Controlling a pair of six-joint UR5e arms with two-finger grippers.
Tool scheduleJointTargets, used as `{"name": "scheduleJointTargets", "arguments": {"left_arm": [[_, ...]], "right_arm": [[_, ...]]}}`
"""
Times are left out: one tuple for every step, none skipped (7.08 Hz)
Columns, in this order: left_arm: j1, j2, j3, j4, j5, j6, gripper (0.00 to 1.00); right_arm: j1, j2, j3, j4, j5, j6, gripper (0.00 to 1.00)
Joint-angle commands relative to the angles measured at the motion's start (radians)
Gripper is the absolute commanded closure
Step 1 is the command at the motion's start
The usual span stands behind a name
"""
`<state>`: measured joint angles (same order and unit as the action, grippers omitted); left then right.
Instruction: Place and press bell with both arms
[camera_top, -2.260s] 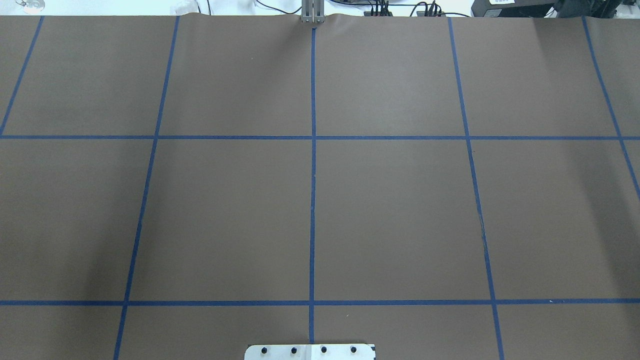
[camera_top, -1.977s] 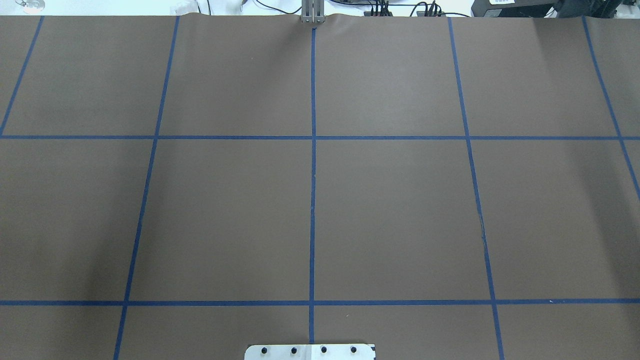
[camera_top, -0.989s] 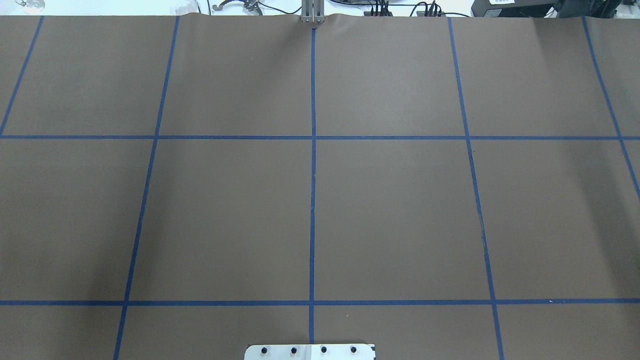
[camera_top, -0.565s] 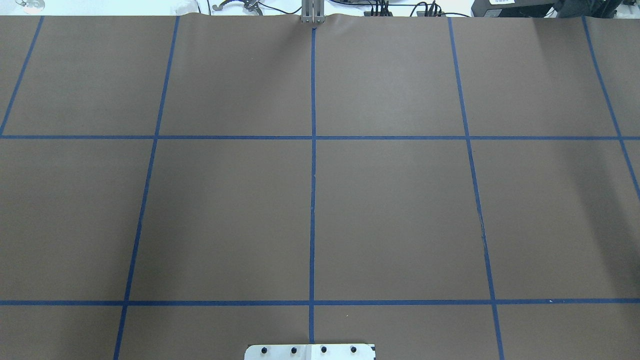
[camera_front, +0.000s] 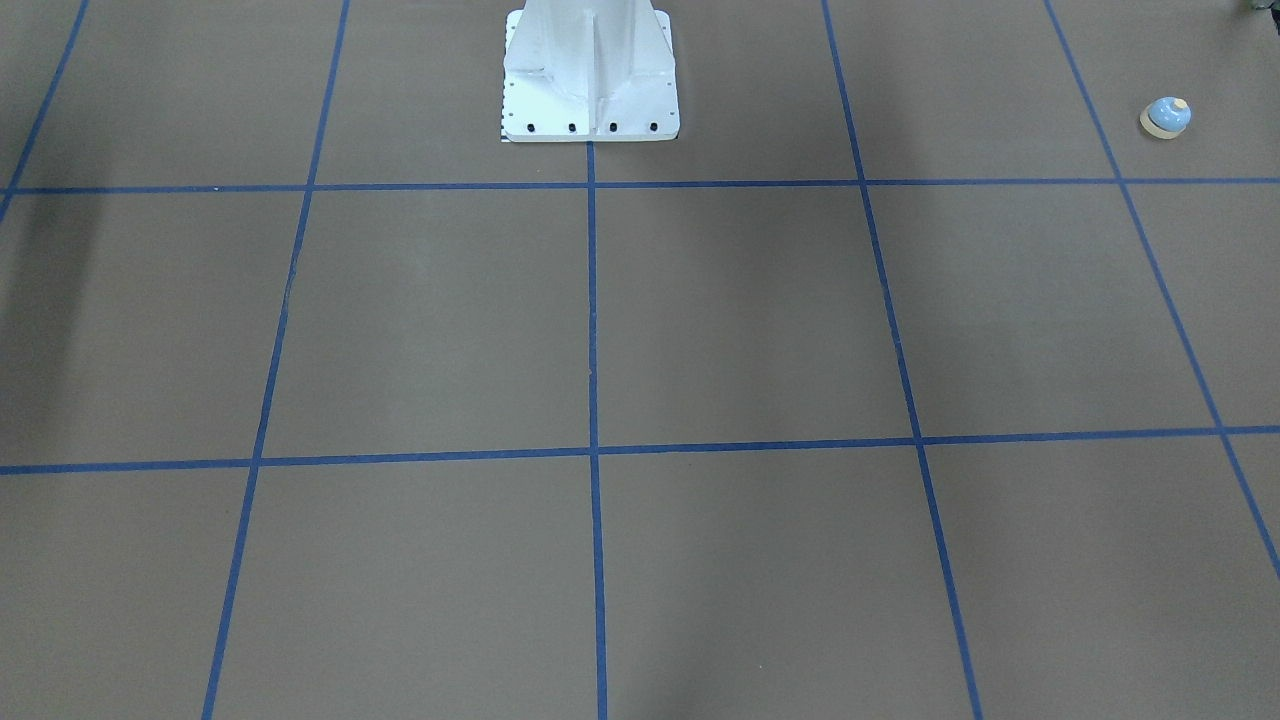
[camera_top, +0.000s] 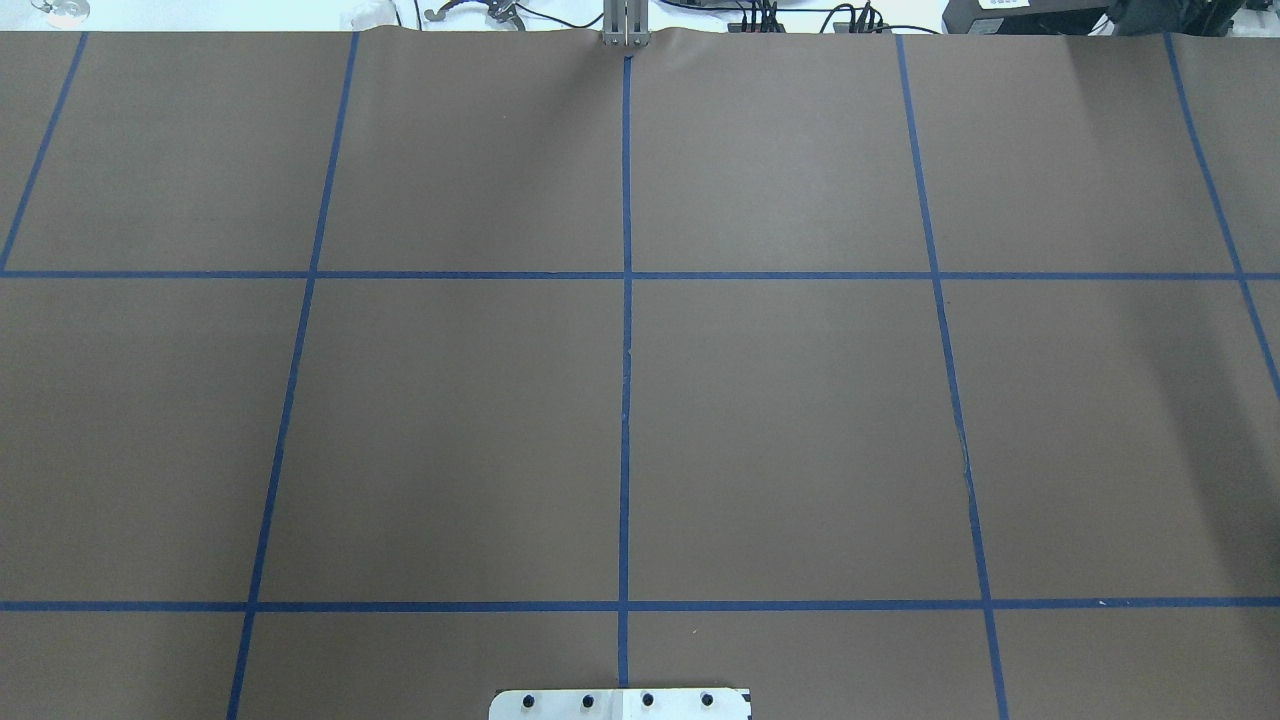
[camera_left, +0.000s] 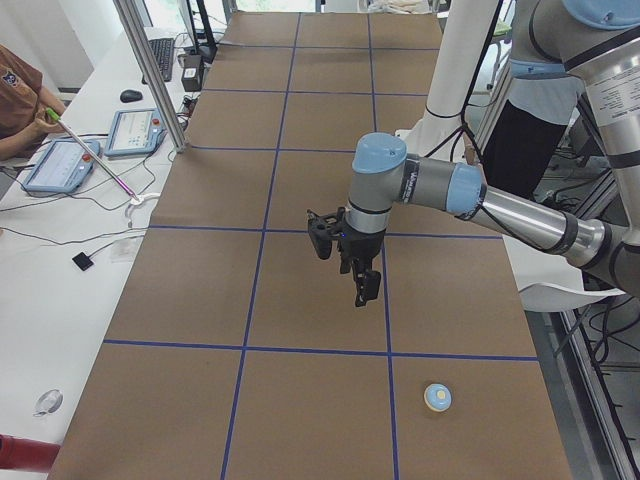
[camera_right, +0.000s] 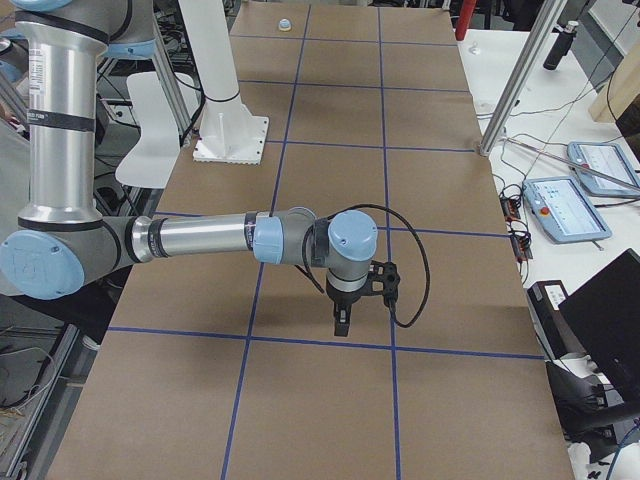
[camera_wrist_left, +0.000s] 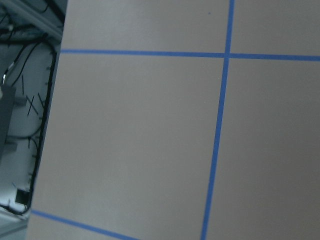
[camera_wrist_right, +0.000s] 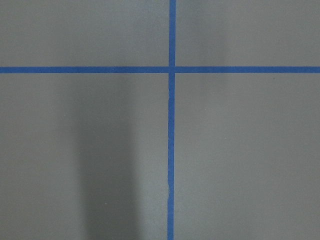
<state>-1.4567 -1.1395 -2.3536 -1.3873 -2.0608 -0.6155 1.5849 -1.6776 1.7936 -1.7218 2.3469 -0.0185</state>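
Sitting upright on the brown table (camera_front: 750, 320), the bell (camera_front: 1166, 117) lies toward two o'clock in the front-facing view. It is in the row of the blue tape grid (camera_front: 592, 300) nearest the robot, on its left side and well apart from the white pedestal (camera_front: 590, 70). From the left-end camera, the left gripper (camera_left: 362, 292) hangs above the table, with the bell at its five o'clock and apart from it. The right gripper (camera_right: 340, 325) points down near a tape line, with the bell far off at its twelve o'clock. Both claws are apart.
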Motion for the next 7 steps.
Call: {"name": "scheduleJointTargets", "arguments": {"left_arm": [[0.210,0.015,-0.044,0.002,0.133,-0.467,0.00],[0.295,0.020,-0.044,0.002,0.196,-0.639,0.00],[0.417,0.050,-0.041,0.002,0.276,-0.829,0.00],[0.553,0.100,-0.039,0.002,0.350,-1.038,0.00],[0.681,0.125,-0.033,0.008,0.385,-1.231,0.00],[0.804,0.135,-0.018,0.080,0.402,-1.405,0.00],[0.910,0.133,0.035,0.132,0.415,-1.581,0.00]], "right_arm": [[0.000,-0.052,0.001,0.007,0.005,0.000,0.00],[0.000,-0.054,0.001,0.007,0.008,0.002,0.00],[0.000,-0.054,0.001,0.007,0.009,-0.001,0.00],[0.000,-0.053,0.001,0.007,0.009,-0.003,0.00],[0.000,-0.048,0.000,0.005,0.009,-0.003,0.00],[0.000,-0.044,0.001,0.007,0.009,-0.001,0.00],[0.000,-0.042,0.003,0.007,0.009,0.000,0.00]]}}
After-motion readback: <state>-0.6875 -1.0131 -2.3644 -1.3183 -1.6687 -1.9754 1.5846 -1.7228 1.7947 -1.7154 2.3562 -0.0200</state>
